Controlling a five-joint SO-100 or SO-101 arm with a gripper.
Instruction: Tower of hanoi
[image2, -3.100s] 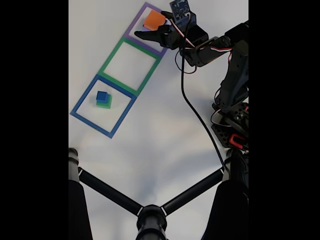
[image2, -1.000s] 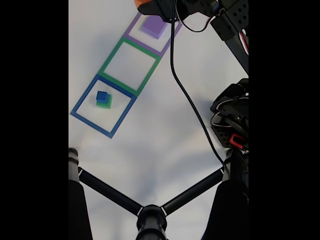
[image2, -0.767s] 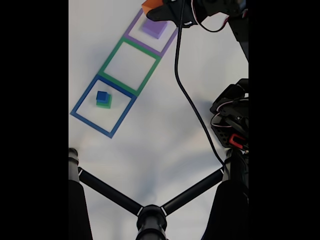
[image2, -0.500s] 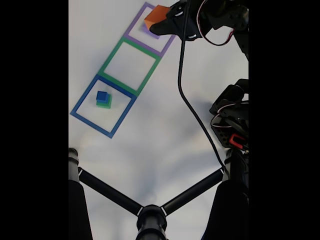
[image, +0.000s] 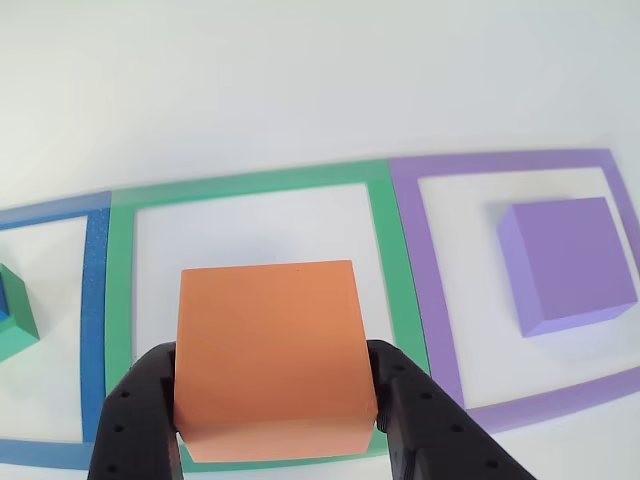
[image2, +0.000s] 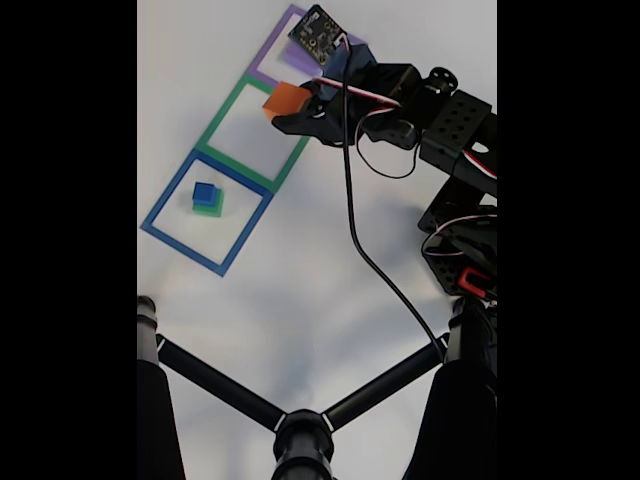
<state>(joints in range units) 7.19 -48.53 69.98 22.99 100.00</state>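
My gripper (image: 275, 378) is shut on an orange cube (image: 268, 350), its black fingers (image: 150, 390) pressing both sides. The cube hangs above the green outlined square (image: 250, 185). In the fixed view the gripper (image2: 292, 108) holds the orange cube (image2: 286, 98) over that square's (image2: 222, 115) upper right corner. A purple cube (image: 565, 262) sits inside the purple outlined square (image: 500, 165) on the right of the other view. In the blue outlined square (image2: 170, 205), a small blue cube (image2: 204, 192) rests on a green cube (image2: 210, 209).
The arm's body and servos (image2: 460, 200) fill the right side of the fixed view, with a black cable (image2: 370, 260) trailing down. A black tripod-like stand (image2: 300, 435) crosses the bottom. The wrist's circuit board (image2: 318, 30) covers part of the purple square.
The gripper lifted the orange cube off the purple cube, then carried it down the fixed view from the purple square to over the green square.
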